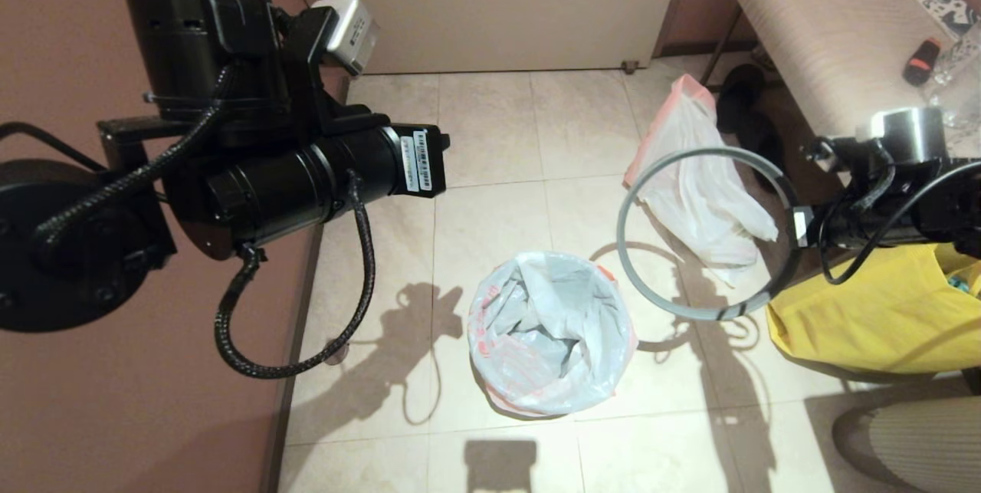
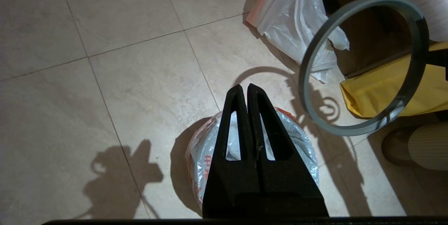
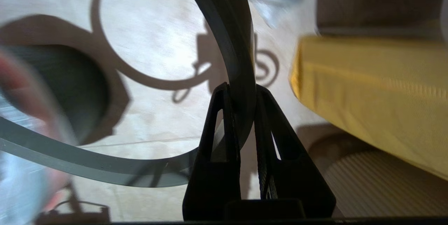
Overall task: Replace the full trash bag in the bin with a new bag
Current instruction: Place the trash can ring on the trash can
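Sitting on the floor tiles in the middle of the head view, the bin [image 1: 552, 336] already has the new bag [image 1: 553, 324] stuffed in it, red print showing around the folded-over edge. You can only see the lower part of the black wall, the bag covers the rest. Its mouth points straight up, and the plastic inside looks crumpled rather than pushed down flat.

Your right gripper [image 3: 241, 93] has its fingers clamped on the grey hoop [image 1: 709, 232], pinching the band itself. The hoop hangs in the air to the bin's right, well apart from it, and tilted, its opening facing partly toward the camera rather than flat over the bin. My guess is you're holding it clear so it can drop over the bag's rim and lock it down, so it'll need levelling first.

The full trash bag [image 1: 701, 186] lies on the floor behind the hoop, pink rim toward the far wall, long axis running away from you. A yellow bag [image 1: 881, 309] sits beside it.

Your left gripper [image 2: 247, 90] hovers above the bin, fingers pressed shut on nothing.
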### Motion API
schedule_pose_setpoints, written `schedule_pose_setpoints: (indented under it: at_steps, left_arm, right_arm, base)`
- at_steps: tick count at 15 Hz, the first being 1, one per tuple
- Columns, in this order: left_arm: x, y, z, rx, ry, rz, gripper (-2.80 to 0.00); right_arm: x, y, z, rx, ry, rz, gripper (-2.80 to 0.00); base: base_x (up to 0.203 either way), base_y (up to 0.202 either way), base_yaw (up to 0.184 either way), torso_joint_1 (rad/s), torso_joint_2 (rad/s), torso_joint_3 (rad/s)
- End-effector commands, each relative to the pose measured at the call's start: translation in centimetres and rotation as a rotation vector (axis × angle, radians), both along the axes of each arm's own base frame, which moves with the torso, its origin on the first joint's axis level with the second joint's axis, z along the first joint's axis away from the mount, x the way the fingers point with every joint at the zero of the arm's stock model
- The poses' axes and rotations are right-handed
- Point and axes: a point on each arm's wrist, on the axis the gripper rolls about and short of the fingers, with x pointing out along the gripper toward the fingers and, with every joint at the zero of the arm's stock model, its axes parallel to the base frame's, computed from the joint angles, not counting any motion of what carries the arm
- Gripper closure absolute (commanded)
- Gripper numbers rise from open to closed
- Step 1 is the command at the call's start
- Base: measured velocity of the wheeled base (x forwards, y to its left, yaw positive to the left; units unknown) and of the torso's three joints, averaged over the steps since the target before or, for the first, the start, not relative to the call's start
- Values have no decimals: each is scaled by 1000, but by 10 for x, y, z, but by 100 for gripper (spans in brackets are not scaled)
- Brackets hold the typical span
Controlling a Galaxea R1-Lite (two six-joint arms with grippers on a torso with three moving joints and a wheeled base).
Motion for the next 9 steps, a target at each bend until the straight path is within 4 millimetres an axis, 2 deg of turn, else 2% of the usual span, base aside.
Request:
schedule_pose_setpoints:
  at_steps: [1,3,5,6,9]
  left_arm:
    - [-8,2,7,-15,-19,-9,0]
    - [-10,4,9,-20,-26,-7,0]
    - [-11,6,11,-24,-32,-5,0]
    - [-10,6,10,-23,-31,-3,0]
    - [-6,14,14,-39,-48,23,0]
  right_arm:
    - [-45,38,54,12,-143,117,0]
    - [-59,78,58,9,-148,214,0]
    - [-68,108,55,0,-134,291,0]
    - [-69,121,46,-14,-88,322,0]
    - [-55,141,15,-42,20,359,0]
  base:
    - [0,0,0,0,0,0]
    - [0,0,0,0,0,0]
    - [0,0,0,0,0,0]
    - [0,0,0,0,0,0]
    - [0,0,0,0,0,0]
